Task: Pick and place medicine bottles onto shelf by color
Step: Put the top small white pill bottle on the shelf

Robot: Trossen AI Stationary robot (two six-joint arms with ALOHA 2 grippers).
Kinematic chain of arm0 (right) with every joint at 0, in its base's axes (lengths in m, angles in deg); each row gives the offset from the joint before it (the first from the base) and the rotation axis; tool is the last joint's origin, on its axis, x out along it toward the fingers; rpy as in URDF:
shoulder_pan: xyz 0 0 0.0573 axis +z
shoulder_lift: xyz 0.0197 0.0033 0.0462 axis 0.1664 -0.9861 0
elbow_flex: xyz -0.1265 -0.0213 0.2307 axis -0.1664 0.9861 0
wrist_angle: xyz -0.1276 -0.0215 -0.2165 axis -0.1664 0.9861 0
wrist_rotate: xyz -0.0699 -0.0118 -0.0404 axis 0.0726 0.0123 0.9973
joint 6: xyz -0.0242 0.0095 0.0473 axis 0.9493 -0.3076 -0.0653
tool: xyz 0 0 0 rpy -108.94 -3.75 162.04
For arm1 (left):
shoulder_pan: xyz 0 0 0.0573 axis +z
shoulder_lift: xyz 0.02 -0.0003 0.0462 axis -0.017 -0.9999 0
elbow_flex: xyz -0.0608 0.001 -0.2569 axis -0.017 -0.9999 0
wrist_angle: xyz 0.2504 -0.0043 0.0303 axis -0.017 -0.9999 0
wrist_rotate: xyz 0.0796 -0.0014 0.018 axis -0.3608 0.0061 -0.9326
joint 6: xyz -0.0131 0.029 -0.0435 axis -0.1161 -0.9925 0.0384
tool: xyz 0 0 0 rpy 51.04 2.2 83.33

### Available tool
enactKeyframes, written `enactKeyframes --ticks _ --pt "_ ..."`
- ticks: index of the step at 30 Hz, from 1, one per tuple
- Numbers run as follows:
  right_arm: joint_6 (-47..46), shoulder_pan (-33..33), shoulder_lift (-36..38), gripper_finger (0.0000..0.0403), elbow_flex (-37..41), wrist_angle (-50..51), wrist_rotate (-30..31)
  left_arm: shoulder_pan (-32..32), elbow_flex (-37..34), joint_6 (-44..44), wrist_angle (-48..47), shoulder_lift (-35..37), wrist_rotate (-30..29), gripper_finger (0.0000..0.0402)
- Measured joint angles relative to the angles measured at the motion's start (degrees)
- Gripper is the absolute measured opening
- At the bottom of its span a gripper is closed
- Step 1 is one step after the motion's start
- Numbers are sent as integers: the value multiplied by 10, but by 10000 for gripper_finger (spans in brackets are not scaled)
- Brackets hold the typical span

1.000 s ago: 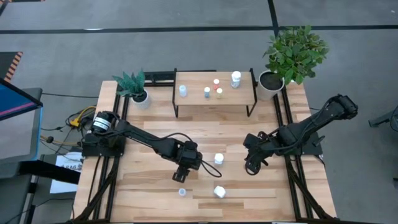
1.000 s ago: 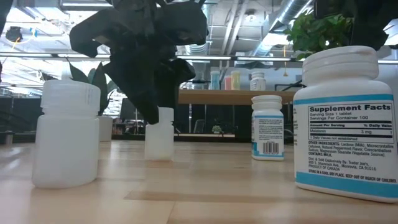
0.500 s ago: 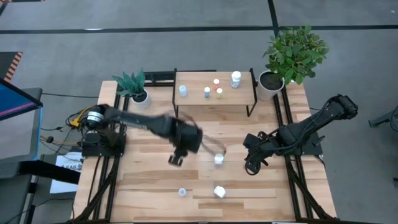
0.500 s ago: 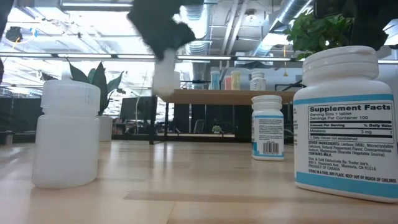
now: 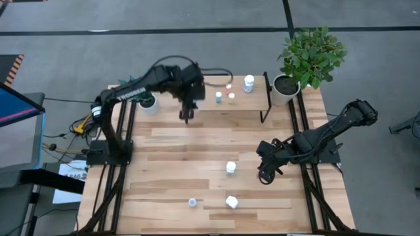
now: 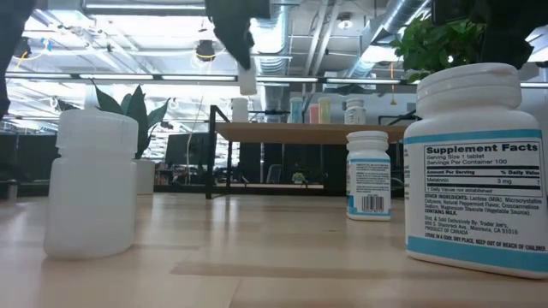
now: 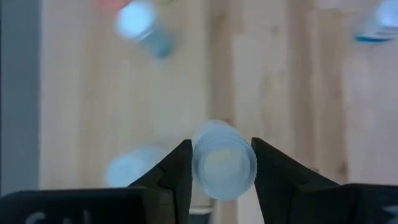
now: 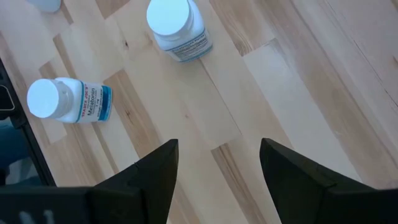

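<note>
My left gripper [image 5: 186, 111] hangs over the left end of the shelf [image 5: 256, 92], shut on a tiny pale bottle [image 6: 247, 81] that is above the shelf top [image 6: 300, 133]. Several small bottles stand on the shelf: blue, yellow, red and a white one [image 5: 249, 82]. Three bottles stand on the table: one mid-table [image 5: 231, 168] and two near the front edge [image 5: 231, 202] [image 5: 192, 202]. My right gripper [image 5: 264, 174] waits open and empty just right of the mid-table bottle. My left gripper pinches the tiny bottle by its round sides [image 7: 198, 163] between its two fingers [image 7: 177, 171]. The fingers come from above, pointing down. The bottle hangs upright below them [image 6: 247, 85], lifted clear of table and shelf.
A small plant in a white pot [image 5: 141, 92] stands left of the shelf, close to my left arm. A large leafy plant [image 5: 308, 56] stands at its right end. Black frame rails [image 5: 128, 151] run along both table sides. The right wrist view shows two white bottles [image 8: 177, 28] [image 8: 68, 99].
My left gripper has lifted the tiny bottle off the table's middle and carried it up and toward the far edge, to the shelf's left end. The bottle has stayed upright in the fingers and now hangs above shelf height.
</note>
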Motion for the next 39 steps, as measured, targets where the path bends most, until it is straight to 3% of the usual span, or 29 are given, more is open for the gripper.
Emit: enactKeyframes --ticks 9,25,39 --pt "-1 0 0 248 0 -3 0 51 0 -3 -18 -20 32 108" --pt "-21 0 0 248 0 -2 5 55 3 -77 2 -73 -26 115" --pt "-27 0 0 248 0 -2 7 94 19 -86 -21 -77 -8 114"
